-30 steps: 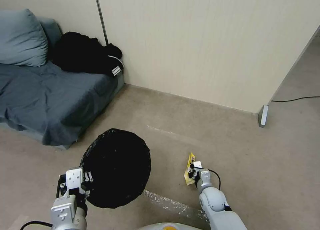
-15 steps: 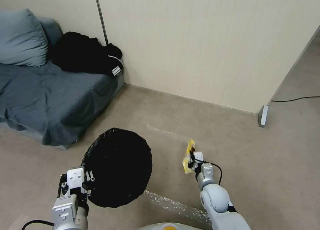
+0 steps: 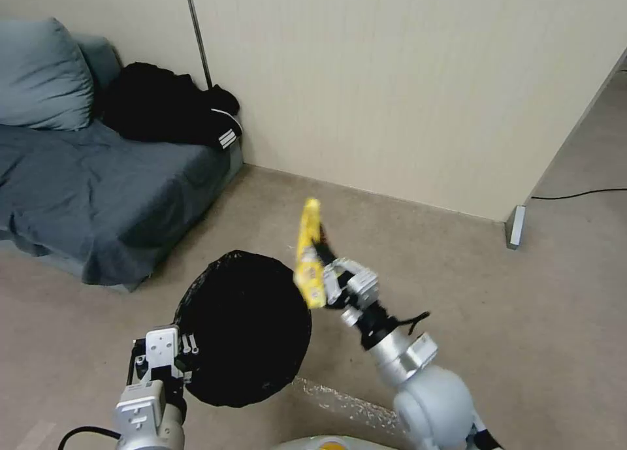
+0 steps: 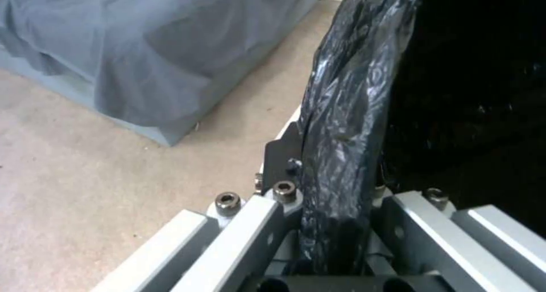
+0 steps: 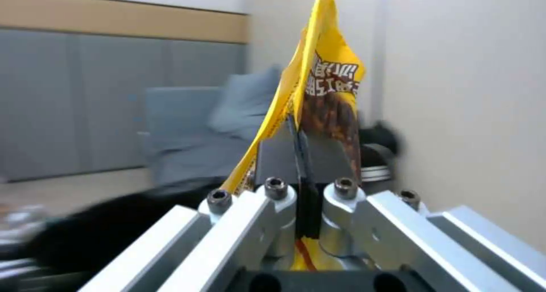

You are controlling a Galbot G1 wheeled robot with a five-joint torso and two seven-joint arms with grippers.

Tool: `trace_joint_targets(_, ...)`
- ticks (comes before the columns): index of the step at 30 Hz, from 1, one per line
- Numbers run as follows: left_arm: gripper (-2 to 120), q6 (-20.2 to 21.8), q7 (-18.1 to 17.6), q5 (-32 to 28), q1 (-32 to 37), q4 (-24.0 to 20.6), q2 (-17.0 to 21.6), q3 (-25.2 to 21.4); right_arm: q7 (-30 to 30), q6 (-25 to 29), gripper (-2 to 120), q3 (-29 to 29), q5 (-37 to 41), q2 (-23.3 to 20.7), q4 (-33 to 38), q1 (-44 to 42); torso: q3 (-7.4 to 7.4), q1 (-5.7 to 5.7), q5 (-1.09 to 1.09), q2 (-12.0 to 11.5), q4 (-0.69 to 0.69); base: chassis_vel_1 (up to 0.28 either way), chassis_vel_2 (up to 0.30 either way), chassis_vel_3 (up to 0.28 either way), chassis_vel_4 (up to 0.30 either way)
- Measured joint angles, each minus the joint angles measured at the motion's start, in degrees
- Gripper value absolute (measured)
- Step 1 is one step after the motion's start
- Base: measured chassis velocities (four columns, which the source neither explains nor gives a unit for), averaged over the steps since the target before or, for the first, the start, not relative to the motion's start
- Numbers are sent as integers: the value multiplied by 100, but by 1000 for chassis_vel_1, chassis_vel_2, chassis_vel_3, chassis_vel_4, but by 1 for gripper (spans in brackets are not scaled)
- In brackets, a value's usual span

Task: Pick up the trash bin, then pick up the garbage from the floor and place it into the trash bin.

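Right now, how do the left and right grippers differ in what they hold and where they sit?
The left gripper is low, clamped on the black-lined rim of the trash bin; the right gripper is raised beside the bin's far edge, pinching a yellow snack wrapper. The bin's opening is tilted toward the camera; the wrapper stands nearly upright. Both grippers are shut on their loads, clear of the floor.

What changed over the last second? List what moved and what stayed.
The right hand, shut on the yellow snack wrapper, lifted it off the floor and swung it left to the trash bin rim. The left hand kept its grip on the bin, which shifted slightly right. Sofa unchanged.
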Motion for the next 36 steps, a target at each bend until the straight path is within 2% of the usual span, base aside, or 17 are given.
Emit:
trace_joint_targets(10, 2, -1, 3, 41, 6, 15, -14, 40, -159, 72, 0, -658, -32, -96, -339, 67, 0, 0, 0, 0, 0, 0, 0, 0, 0)
trace_joint_targets(16, 2, -6, 3, 94, -3, 18, -39, 119, -99, 40, 0, -761, -85, -116, -563, 156, 0, 0, -19, 0, 3, 0, 0, 0, 0)
trace_joint_targets(21, 2, -14, -4, 164, 7, 27, -54, 195, -79, -57, 0, -761, -151, -119, -811, 275, 0, 0, -22, 0, 3, 0, 0, 0, 0)
trace_joint_targets(24, 2, -15, -5, 177, 13, 11, -56, 197, -87, -83, 14, -761, -192, -118, -810, 277, 0, 0, -15, 0, 2, 0, 0, 0, 0)
trace_joint_targets(25, 2, -15, -5, 177, 13, 11, -56, 197, -87, -83, 14, -761, -192, -118, -810, 277, 0, 0, -15, 0, 2, 0, 0, 0, 0)
trace_joint_targets(27, 2, -16, -5, 189, 14, 11, -59, 203, -87, -108, 25, -761, -202, -118, -811, 276, 0, 0, -12, 0, 1, 0, 0, 0, 0)
trace_joint_targets(28, 2, -16, -5, 189, 14, 11, -59, 203, -87, -108, 25, -761, -202, -118, -811, 276, 0, 0, -12, 0, 1, 0, 0, 0, 0)
trace_joint_targets(30, 2, -19, -5, 195, 14, 10, -62, 212, -82, -124, 34, -760, -203, -119, -810, 272, 0, 0, -11, 0, 2, 0, 0, 0, 0)
trace_joint_targets(31, 2, -20, -5, 196, 14, 11, -63, 214, -78, -127, 39, -760, -210, -130, -811, 270, 0, 0, -7, 0, 3, 0, 0, 0, 0)
trace_joint_targets(32, 2, -20, -5, 196, 14, 11, -63, 214, -78, -127, 39, -760, -210, -130, -811, 270, 0, 0, -7, 0, 3, 0, 0, 0, 0)
trace_joint_targets(33, 2, -20, -5, 196, 13, 10, -63, 214, -75, -129, 44, -760, -225, -145, -811, 267, 0, 0, 7, 0, 3, 0, 0, 0, 0)
trace_joint_targets(34, 2, -21, -5, 197, 12, 10, -64, 214, -73, -130, 48, -760, -231, -153, -811, 262, 0, 0, 10, 0, 4, 0, 0, 0, 0)
trace_joint_targets(35, 2, -21, -5, 197, 12, 10, -64, 214, -73, -130, 48, -760, -231, -153, -811, 262, 0, 0, 10, 0, 4, 0, 0, 0, 0)
trace_joint_targets(36, 2, -22, -4, 197, 9, 10, -63, 214, -71, -134, 56, -760, -242, -175, -812, 246, 1, 0, 11, 0, 4, 0, 0, 0, 0)
